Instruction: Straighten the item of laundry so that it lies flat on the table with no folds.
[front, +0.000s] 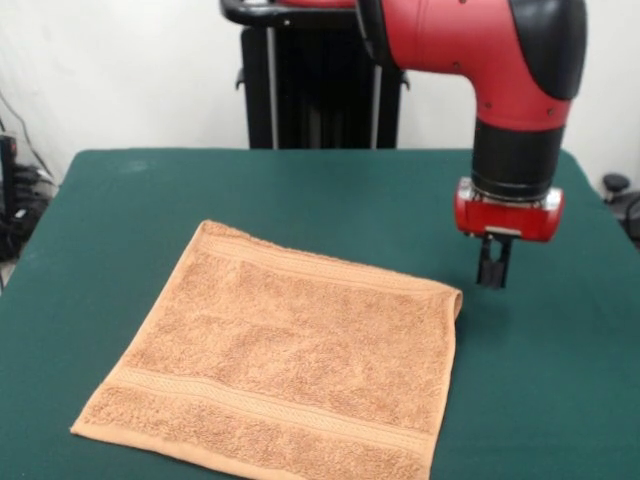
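The orange-tan terry towel lies spread out on the dark green table, at the near left-centre. Woven band stripes run near its far and near edges. Its far right corner looks slightly rolled or thick. No tag shows. My gripper hangs from the red and black arm, just to the right of that corner and a little above the table. It is apart from the towel and holds nothing. Its black fingers stand close together.
The robot's black pedestal stands at the table's far edge. Cables and dark equipment sit off the table's left side. A dark object shows past the right edge.
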